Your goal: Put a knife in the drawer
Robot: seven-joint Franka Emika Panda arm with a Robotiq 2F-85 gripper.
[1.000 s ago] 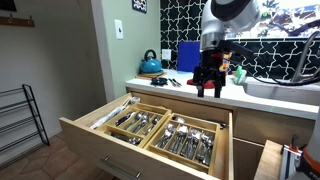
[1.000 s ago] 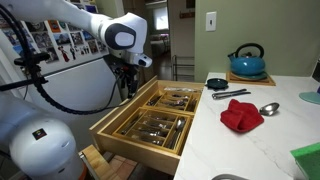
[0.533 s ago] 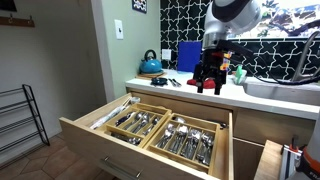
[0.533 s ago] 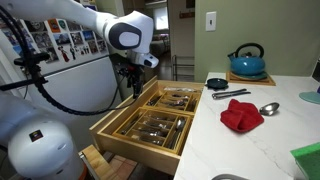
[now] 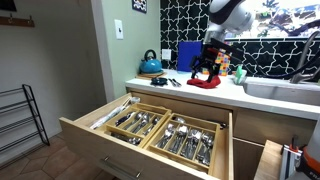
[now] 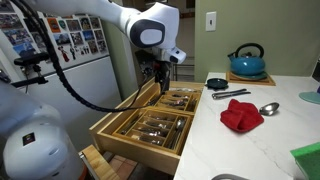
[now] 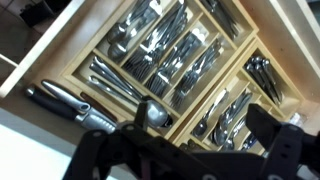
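Note:
The drawer is pulled wide open under the counter, and it also shows in an exterior view. Its wooden compartments hold silver flatware. Dark-handled utensils lie in the long side compartment; I cannot tell whether one is a knife. My gripper hangs above the drawer's back part near the counter edge. In the wrist view its two fingers stand wide apart with nothing between them. More black-handled utensils lie on the counter.
On the white counter are a red cloth, a blue kettle, a small black bowl and a large spoon. A sink is at the counter's end. A wire rack stands by the wall.
The gripper has risen and moved from over the drawer's outer side toward the counter. The drawer and its contents have not moved.

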